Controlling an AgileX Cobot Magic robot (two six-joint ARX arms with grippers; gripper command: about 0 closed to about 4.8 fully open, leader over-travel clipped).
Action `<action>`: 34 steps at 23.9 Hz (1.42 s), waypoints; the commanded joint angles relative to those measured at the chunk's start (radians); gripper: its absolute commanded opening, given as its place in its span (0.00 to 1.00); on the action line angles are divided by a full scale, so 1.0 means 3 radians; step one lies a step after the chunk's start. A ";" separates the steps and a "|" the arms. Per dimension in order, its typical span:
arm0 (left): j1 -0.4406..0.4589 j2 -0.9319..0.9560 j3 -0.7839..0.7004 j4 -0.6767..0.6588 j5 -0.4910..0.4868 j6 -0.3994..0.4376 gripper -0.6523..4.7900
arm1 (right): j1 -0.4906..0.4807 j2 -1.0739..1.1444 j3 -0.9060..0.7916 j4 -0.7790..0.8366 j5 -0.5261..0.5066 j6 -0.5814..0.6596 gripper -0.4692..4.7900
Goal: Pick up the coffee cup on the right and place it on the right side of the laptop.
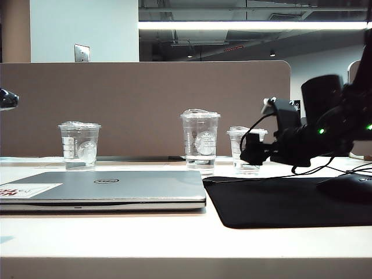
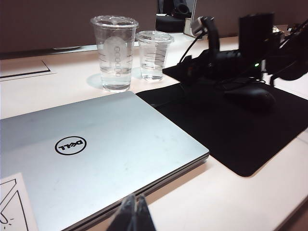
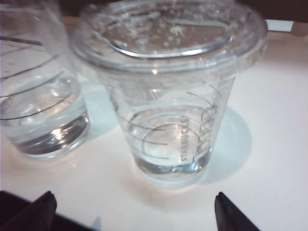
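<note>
The coffee cup (image 1: 244, 150) is short and clear, with a domed lid and thin dark lines, and stands at the back right of the desk beside a taller cup (image 1: 200, 139). My right gripper (image 1: 253, 152) is level just in front of it, open. The cup (image 3: 168, 96) stands upright a little beyond the fingertips (image 3: 226, 211) and touches neither. The closed silver Dell laptop (image 1: 116, 187) lies front left. My left gripper (image 2: 134, 211) hangs shut over the laptop's near edge (image 2: 159, 180), holding nothing.
A black mouse mat (image 1: 285, 203) lies right of the laptop with a dark mouse (image 1: 349, 187) on it. A third clear cup (image 1: 79, 145) stands back left. A brown partition (image 1: 145, 104) closes off the back. Cables trail from the right arm (image 1: 314, 168).
</note>
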 commanded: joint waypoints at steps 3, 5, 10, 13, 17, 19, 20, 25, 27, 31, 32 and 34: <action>0.0001 0.0000 0.0010 0.0028 0.0013 0.0006 0.11 | 0.0000 0.0331 0.0393 0.0108 0.0033 -0.0011 1.00; 0.0000 0.0000 0.0010 0.0028 0.0013 0.0006 0.11 | 0.0000 0.0435 0.0528 0.0107 0.0081 -0.0010 1.00; 0.0001 0.0000 0.0010 0.0028 0.0013 0.0006 0.11 | 0.0000 0.0641 0.0861 0.0103 0.0083 -0.0010 1.00; 0.0001 0.0000 0.0010 0.0028 0.0013 0.0006 0.11 | 0.0005 0.0781 0.1055 0.0067 0.0083 0.0005 1.00; 0.0001 0.0000 0.0010 0.0028 0.0013 0.0006 0.11 | 0.0011 0.0801 0.1067 0.0093 0.0172 0.0004 1.00; 0.0001 0.0000 0.0010 0.0028 0.0013 0.0006 0.11 | 0.0011 0.0801 0.1067 0.0093 0.0170 0.0004 1.00; 0.0001 0.0000 0.0010 0.0028 0.0013 0.0006 0.11 | 0.0011 0.0801 0.1068 0.0093 0.0169 0.0004 1.00; 0.0001 0.0000 0.0010 0.0028 0.0013 0.0006 0.11 | 0.0013 0.0801 0.1068 0.0094 0.0170 0.0056 0.95; 0.0001 0.0000 0.0010 0.0028 0.0013 0.0006 0.11 | 0.0013 0.0801 0.1068 0.0094 0.0170 0.0057 0.94; 0.0000 0.0000 0.0010 0.0028 0.0013 0.0006 0.11 | 0.0013 0.0801 0.1068 0.0092 0.0165 0.0081 0.87; 0.0001 0.0000 0.0010 0.0029 0.0013 0.0006 0.11 | 0.0013 0.0800 0.1068 0.0092 0.0164 0.0081 0.87; 0.0000 0.0000 0.0010 0.0028 0.0013 0.0006 0.11 | 0.0013 0.0800 0.1068 0.0092 0.0158 0.0081 0.87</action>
